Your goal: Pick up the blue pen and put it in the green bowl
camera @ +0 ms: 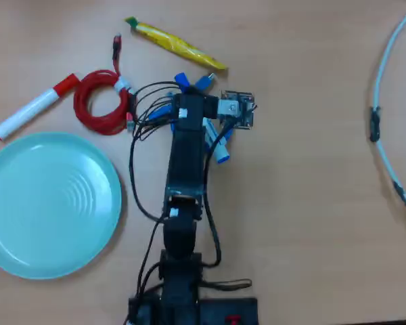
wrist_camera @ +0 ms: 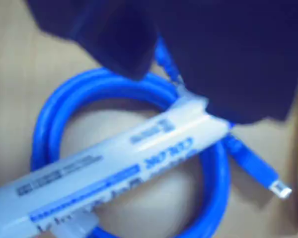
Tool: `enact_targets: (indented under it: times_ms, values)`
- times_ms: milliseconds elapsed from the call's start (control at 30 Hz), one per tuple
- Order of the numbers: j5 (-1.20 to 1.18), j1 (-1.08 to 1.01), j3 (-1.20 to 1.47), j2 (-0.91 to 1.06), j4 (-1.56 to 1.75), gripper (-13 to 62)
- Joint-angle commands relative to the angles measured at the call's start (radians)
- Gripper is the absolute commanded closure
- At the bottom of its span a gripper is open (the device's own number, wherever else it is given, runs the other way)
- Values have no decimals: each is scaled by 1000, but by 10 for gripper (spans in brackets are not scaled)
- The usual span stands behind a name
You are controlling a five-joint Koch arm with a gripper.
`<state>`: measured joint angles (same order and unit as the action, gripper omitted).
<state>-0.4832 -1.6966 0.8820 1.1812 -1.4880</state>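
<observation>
In the wrist view the blue pen (wrist_camera: 114,173), a thick white barrel with blue print, lies slanted across the coiled blue cable (wrist_camera: 54,109). Its upper end runs under the dark gripper (wrist_camera: 181,94). One dark finger (wrist_camera: 124,44) stands off the barrel with cable showing in the gap, so the jaws look apart. In the overhead view the gripper (camera: 189,91) is over the cable, and the pen's blue end (camera: 220,154) and part of its white barrel stick out to the right of the arm. The green bowl (camera: 27,203) lies empty at the lower left.
In the overhead view a white marker with a red cap (camera: 34,108) and a coiled red cable (camera: 98,101) lie above the bowl. A yellow packet (camera: 176,44) lies at the top. A pale hoop (camera: 386,101) curves along the right edge.
</observation>
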Motion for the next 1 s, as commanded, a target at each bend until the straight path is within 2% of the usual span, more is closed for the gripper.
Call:
enact_targets:
  times_ms: [0,233,533,700,833,967]
  values:
    - [-81,-5,-75,17,-26,376]
    - [-291,0,-21,14,-32,382]
    - [-336,15,32,8,-23,373]
    - [-330,14,37,-60,-6,368]
    - [-310,15,34,-64,-3,321]
    - [-301,15,34,-64,-3,236]
